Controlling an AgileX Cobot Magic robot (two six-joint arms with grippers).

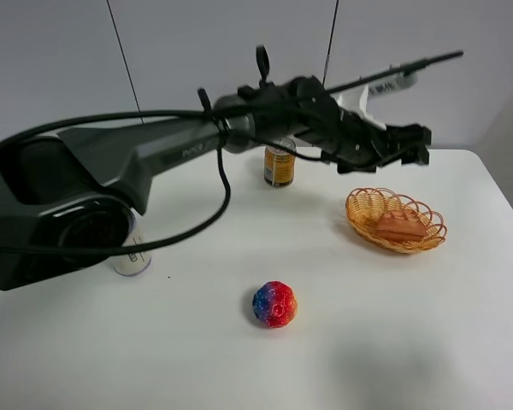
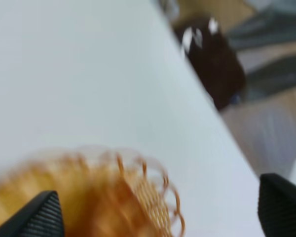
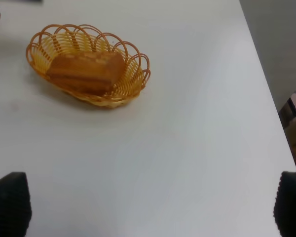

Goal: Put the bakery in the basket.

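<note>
The bakery (image 1: 399, 226) is lying inside the basket (image 1: 359, 215), which is sitting on the white worktop (image 1: 368, 342) toward its right side. The left claw (image 1: 415, 145) is hanging in the air above the basket, touching neither it nor the pastry; its fingers (image 2: 39, 217) are standing wide apart with nothing between them, though the left wrist view is blurred. The right claw (image 3: 148, 207) is also spread wide and empty, well apart from the basket. A multicoloured ball (image 1: 274, 304) is resting near the worktop's middle, and an orange can (image 1: 279, 164) is standing behind.
</note>
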